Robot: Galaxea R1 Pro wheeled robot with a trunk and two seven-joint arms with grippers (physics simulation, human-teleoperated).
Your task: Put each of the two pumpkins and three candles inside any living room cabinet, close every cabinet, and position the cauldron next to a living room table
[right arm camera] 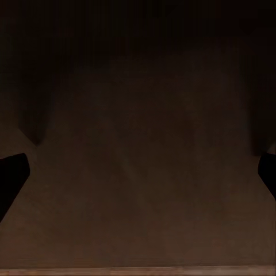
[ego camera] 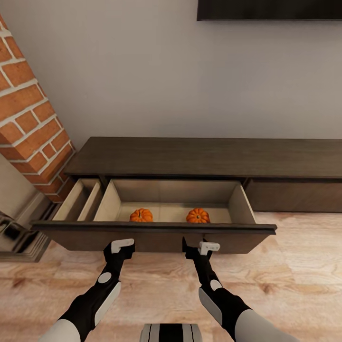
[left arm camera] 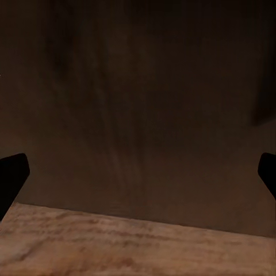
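Head view looks down on the long, low dark-brown cabinet (ego camera: 209, 156) standing against a pale grey wall (ego camera: 142, 71), with a wide drawer (ego camera: 156, 228) pulled out toward the robot over the pale wood floor (ego camera: 294, 275). Inside the drawer's beige interior sit two orange pumpkins: the left pumpkin (ego camera: 141, 215) and the right pumpkin (ego camera: 197, 216), well apart from each other and both near the drawer's front panel. A narrower compartment (ego camera: 78, 202) at the drawer's left end shows only its beige walls. A red brick column (ego camera: 28, 123) rises at the left, and the lower edge of a black screen (ego camera: 268, 9) hangs on the wall at the top right. No brand, label or writing can be read on anything. The left gripper (ego camera: 121, 246) is raised just in front of the drawer's dark front panel, and the right gripper (ego camera: 202, 248) is held likewise a little farther right; whether either touches the panel cannot be told. In the left wrist view, the left gripper's dark fingertips (left arm camera: 12, 175) sit at the two far edges, spread wide with nothing between them, facing dark wood grain with a strip of floor beside it. In the right wrist view, the right gripper's fingertips (right arm camera: 12, 175) are likewise spread wide and empty, facing the dark panel very closely.
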